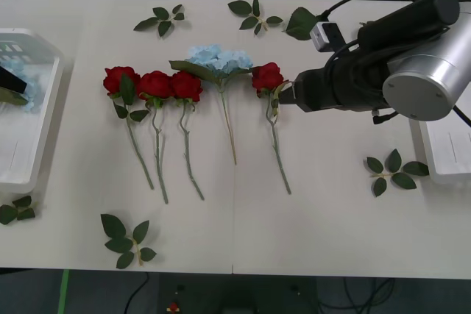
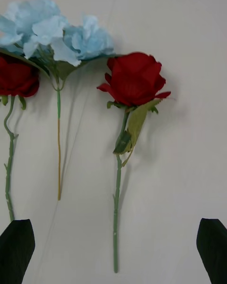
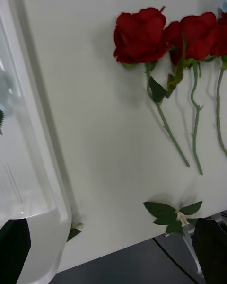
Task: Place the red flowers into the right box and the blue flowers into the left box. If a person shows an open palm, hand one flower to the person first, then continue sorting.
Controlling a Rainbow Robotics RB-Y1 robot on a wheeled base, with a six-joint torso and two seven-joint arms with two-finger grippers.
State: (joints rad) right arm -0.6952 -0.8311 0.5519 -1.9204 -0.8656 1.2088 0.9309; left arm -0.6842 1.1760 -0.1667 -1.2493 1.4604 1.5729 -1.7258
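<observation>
Right tool (image 1: 283, 95) spread wide above the rightmost red rose (image 1: 267, 77)

Deep-red roses (image 1: 156, 84) on green stems, pale-blue hydrangea (image 1: 218, 56), dark-green leaf sprigs (image 1: 125, 240), white trays (image 1: 37, 119), off-white tabletop (image 1: 324, 226)

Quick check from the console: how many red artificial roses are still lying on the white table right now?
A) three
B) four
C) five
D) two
B: four red artificial roses lie in a row on the white table, three left of the pale-blue hydrangea cluster and one right of it, by the right tool, whose black fingers are spread.
</observation>
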